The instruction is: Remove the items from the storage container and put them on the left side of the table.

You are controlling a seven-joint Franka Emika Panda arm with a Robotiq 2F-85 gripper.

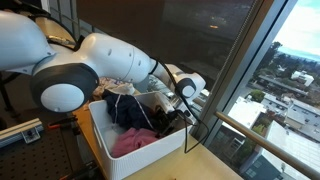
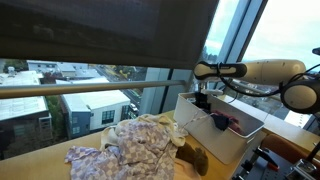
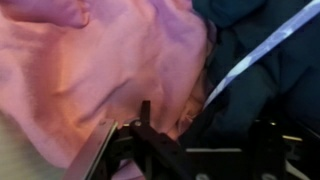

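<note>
Pink garment (image 3: 110, 70): filling the wrist view, lying against navy cloth (image 3: 270, 90) that a white strap (image 3: 262, 50) is crossing.
Gripper (image 1: 181, 97): hanging low inside the storage container (image 1: 100, 145); its fingers are showing dark and blurred, the jaws wide open, though whether they are moving cannot be told.
Items (image 1: 128, 113): some lying heaped in the container; lavender-patterned and tan pieces (image 2: 135, 145) resting on the table (image 2: 35, 165) beside it.
Room: window glass (image 1: 235, 55) looking over city buildings (image 1: 290, 100).
</note>
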